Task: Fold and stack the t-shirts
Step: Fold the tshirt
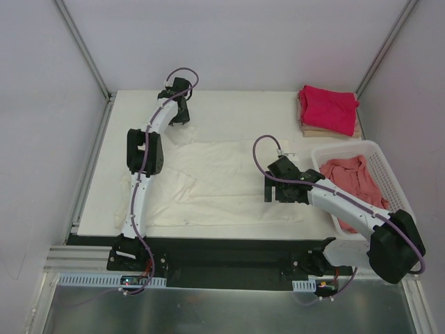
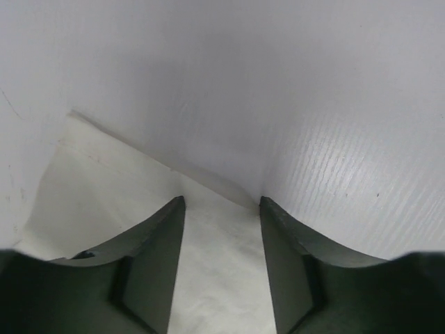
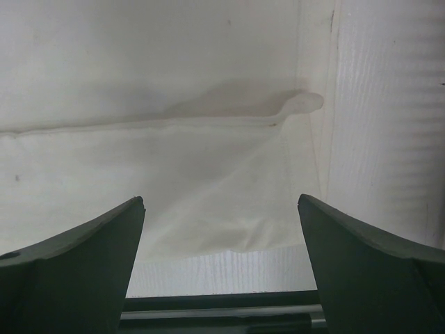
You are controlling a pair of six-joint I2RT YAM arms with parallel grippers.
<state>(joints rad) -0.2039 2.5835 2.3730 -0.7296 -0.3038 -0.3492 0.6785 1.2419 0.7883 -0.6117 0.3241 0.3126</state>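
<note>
The white surface [image 1: 229,104] is boxed in by pale walls at the back and both sides. Seen from above, it is mostly taken up by the cream t-shirt [image 1: 222,184], spread flat across the middle, presumably so that it can be folded where it lies. At the far right corner the magenta-red t-shirt [image 1: 328,108] is laid folded on the tan t-shirt [image 1: 309,129], a stack judged to be kept there so that the middle is free. The salmon-pink t-shirt [image 1: 351,177] is seen crumpled in the white basket [image 1: 348,145] at the right edge, not yet folded. The left pincer [image 1: 181,115] is held at the cream shirt's far edge, near the back wall; the right pincer [image 1: 271,193] is poised over the shirt's right part, close beside the basket. Bare surface is found mainly along the far side, between the left pincer and the stack. In the left wrist view the jaws are seen partly open and closing, with the cream shirt's edge between them and white surface ahead. In the right wrist view the jaws are spread wide and empty over the cream shirt's seamed edge. The surface's near edge and a dark rail [image 3: 222,306] are seen just below, so a pull towards the bases is judged to be limited.
</note>
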